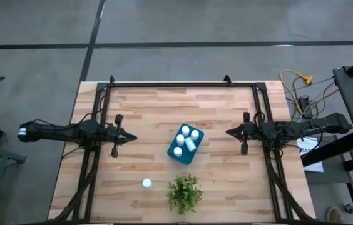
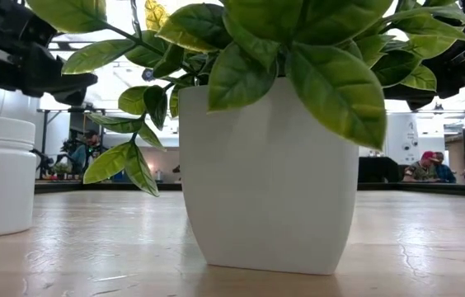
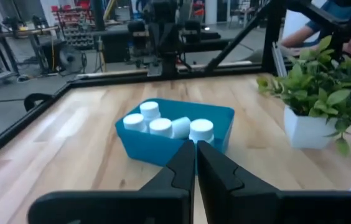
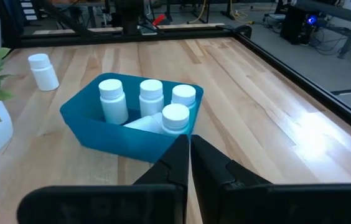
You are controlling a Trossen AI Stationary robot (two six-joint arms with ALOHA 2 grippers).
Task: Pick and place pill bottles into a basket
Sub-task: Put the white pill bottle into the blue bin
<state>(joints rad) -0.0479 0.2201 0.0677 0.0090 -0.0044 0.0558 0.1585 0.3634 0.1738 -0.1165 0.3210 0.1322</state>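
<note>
The teal basket [image 1: 184, 144] sits mid-table and holds several white pill bottles [image 4: 150, 98]: some upright, one lying on its side [image 3: 180, 127]. One more white pill bottle [image 1: 146, 183] stands upright on the table near the front, left of the plant; it also shows in the right wrist view [image 4: 43, 71] and the low view [image 2: 0, 175]. My left gripper [image 1: 131, 137] hovers shut and empty left of the basket. My right gripper [image 1: 229, 132] hovers shut and empty right of it.
A green leafy plant in a white pot [image 1: 184, 192] stands near the front edge, just in front of the basket. A black frame [image 1: 183, 84] runs along the table's far and side edges. Bare wood lies left and right of the basket.
</note>
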